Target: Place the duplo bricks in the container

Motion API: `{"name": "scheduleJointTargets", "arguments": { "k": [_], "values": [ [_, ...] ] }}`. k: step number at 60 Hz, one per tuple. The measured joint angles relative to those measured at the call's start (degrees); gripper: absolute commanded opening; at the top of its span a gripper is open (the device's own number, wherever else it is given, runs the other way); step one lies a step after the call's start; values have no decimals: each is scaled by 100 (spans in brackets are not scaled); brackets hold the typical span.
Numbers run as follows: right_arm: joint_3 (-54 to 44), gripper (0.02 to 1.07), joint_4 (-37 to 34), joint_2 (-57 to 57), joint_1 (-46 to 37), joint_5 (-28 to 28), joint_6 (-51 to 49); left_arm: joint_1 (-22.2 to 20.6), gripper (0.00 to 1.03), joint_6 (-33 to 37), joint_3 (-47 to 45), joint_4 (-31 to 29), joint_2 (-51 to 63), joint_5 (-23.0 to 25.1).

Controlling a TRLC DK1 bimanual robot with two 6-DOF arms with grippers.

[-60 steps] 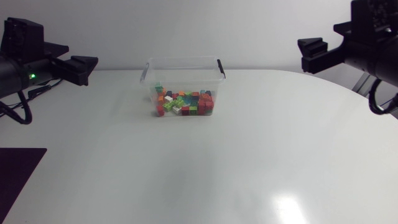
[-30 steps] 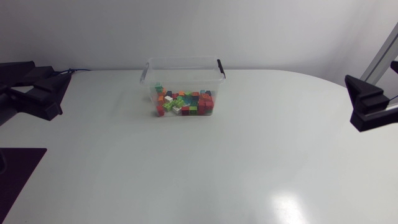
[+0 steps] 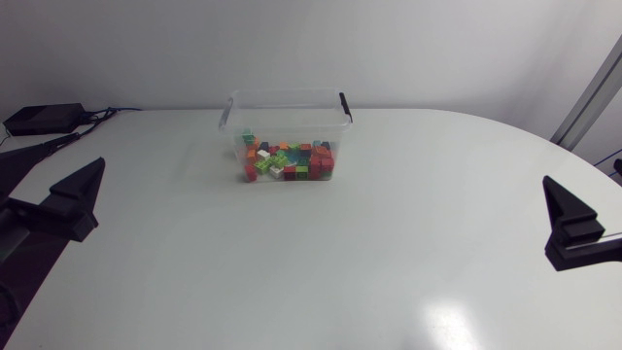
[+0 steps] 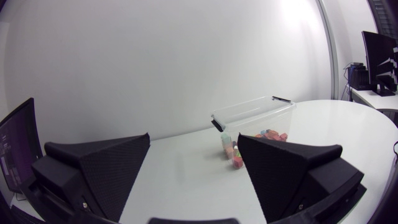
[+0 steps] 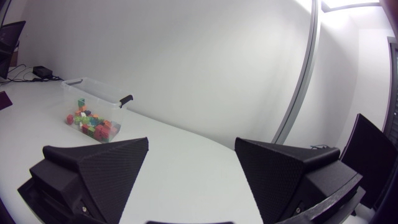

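Well apart, container, left gripper, right gripper

No writing can be read in any view.

The clear container, at about twelve o'clock on the white table, shows no legible label on its walls. The duplo bricks inside it are too small to show any print. The matte black left gripper and right gripper show no marks or numbers that can be made out.
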Motion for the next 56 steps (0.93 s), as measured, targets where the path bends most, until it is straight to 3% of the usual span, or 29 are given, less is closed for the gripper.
{"name": "scheduleJointTargets", "arguments": {
  "k": [42, 56],
  "values": [
    [-2229, 102, 1556, -802, -367, -487, 1530, -560, 98, -1016, -1908, 4, -1945, -1027],
    [-2378, 102, 1591, -857, -398, -507, 1657, -595, 98, -1119, -2050, 4, -2076, -1067]
  ]
}}
